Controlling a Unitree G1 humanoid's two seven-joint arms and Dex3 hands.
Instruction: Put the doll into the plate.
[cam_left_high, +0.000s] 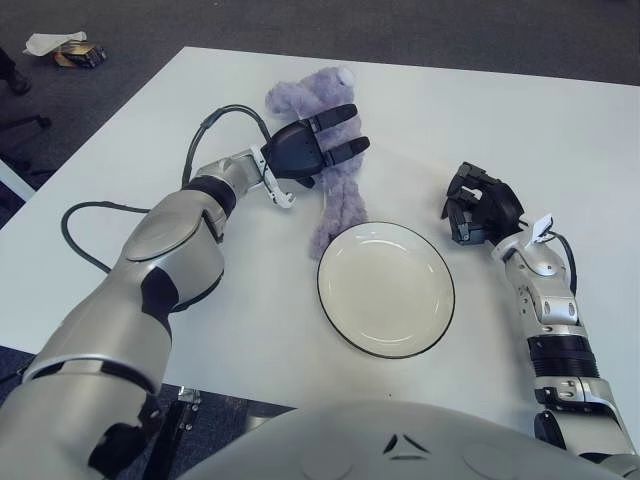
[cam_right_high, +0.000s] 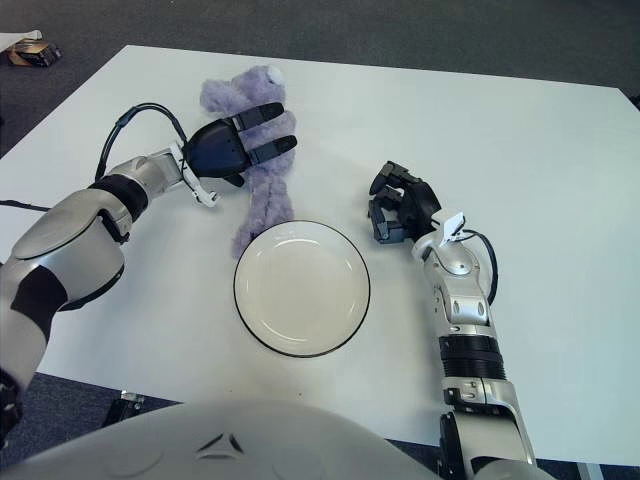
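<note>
While its fingers (cam_left_high: 338, 132) stretch out flat and grip nothing, the left hand (cam_left_high: 308, 147) hovers over the middle of the doll (cam_left_high: 335, 195), which lies on the white counter (cam_left_high: 560, 130) with its head toward the far edge and its lower end just beside the plate's (cam_left_high: 386, 288) rim. That plate, white with a dark rim, holds nothing. Right of the plate shows the right hand (cam_left_high: 478, 206), fingers curled in and holding nothing. No writing can be read on any of these.
</note>
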